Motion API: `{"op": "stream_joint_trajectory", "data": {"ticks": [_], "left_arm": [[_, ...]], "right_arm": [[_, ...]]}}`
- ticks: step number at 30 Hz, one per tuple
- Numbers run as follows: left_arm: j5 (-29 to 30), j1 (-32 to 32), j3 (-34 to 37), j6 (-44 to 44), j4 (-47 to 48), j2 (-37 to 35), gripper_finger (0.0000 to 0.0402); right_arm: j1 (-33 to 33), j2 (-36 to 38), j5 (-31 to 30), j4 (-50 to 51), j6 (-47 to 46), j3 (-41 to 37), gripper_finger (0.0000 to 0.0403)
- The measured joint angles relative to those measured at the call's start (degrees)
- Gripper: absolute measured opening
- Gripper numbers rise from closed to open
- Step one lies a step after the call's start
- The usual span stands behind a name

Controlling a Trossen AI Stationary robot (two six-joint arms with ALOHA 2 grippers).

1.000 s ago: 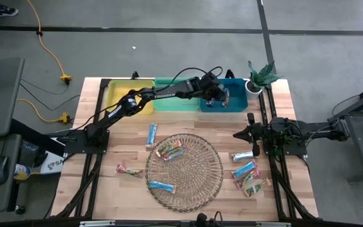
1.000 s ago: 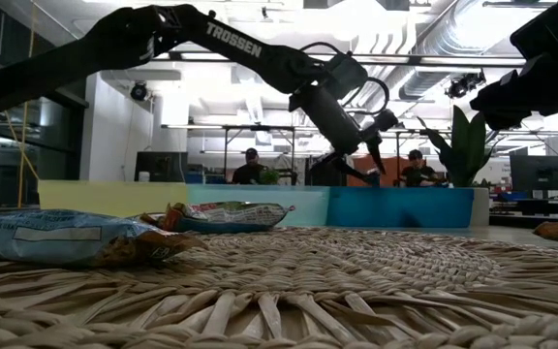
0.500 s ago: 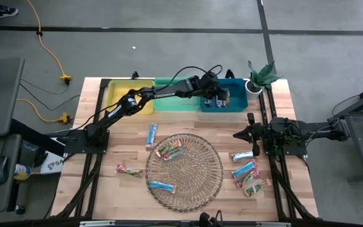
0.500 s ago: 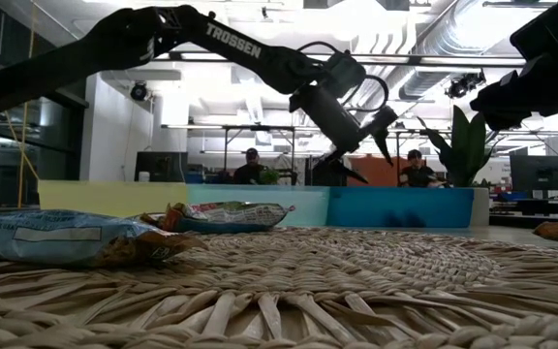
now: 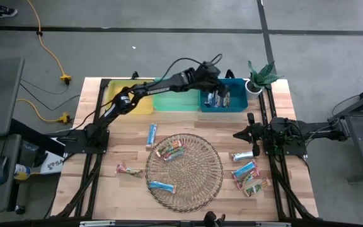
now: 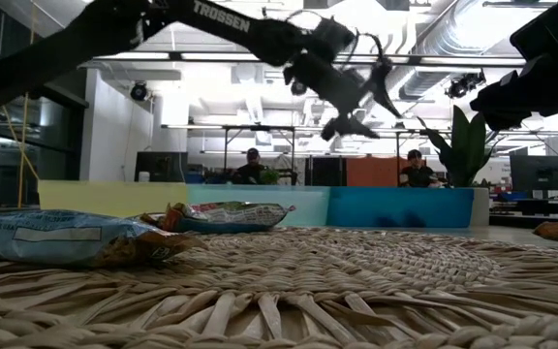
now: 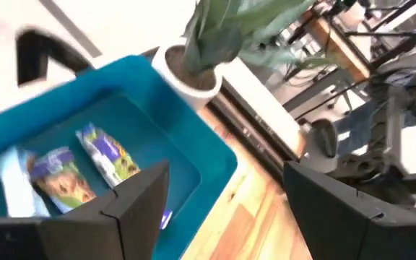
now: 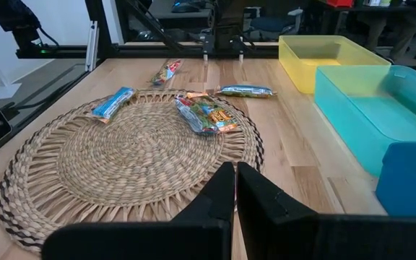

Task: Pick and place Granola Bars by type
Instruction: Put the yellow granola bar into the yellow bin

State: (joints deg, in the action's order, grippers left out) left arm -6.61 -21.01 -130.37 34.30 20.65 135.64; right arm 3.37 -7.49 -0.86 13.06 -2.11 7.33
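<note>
My left gripper (image 5: 215, 77) (image 6: 364, 100) (image 7: 227, 167) hangs open above the blue bin (image 5: 235, 104) at the table's far edge, with nothing between its fingers. Several granola bars (image 5: 218, 98) (image 7: 107, 153) lie flat on that bin's floor. More bars lie about: two (image 5: 170, 150) and a blue one (image 5: 161, 186) on the round wicker tray (image 5: 197, 189), a blue one (image 5: 152, 134) and a red one (image 5: 129, 169) on the wood to its left, and four (image 5: 246, 170) to its right. My right gripper (image 5: 238, 133) (image 8: 235, 189) waits shut at the right.
A green bin (image 5: 175, 102) and a yellow bin (image 5: 128, 99) stand left of the blue one along the far edge. A potted plant (image 5: 260, 75) (image 7: 193, 72) stands just right of the blue bin. People sit in the room beyond the table (image 6: 250, 167).
My left gripper has opened while low over the blue bin. It has then risen clear of the bin, rolled and tipped closer to level. The bars stay lying in the bin below it.
</note>
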Motion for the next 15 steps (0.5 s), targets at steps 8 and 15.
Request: {"op": "stream_joint_trajectory", "data": {"ticks": [8, 15], "left_arm": [[0.54, 0.06, -0.02, -7.39, 7.17, -6.7, 0.0269], [5.97, 0.42, -0.04, -11.79, 17.68, -14.36, 0.0269]], "right_arm": [[0.0, -0.01, -0.02, 0.0, -0.01, 0.0, 0.0], [0.01, -0.02, -0.01, 0.01, -0.01, 0.0, 0.0]]}}
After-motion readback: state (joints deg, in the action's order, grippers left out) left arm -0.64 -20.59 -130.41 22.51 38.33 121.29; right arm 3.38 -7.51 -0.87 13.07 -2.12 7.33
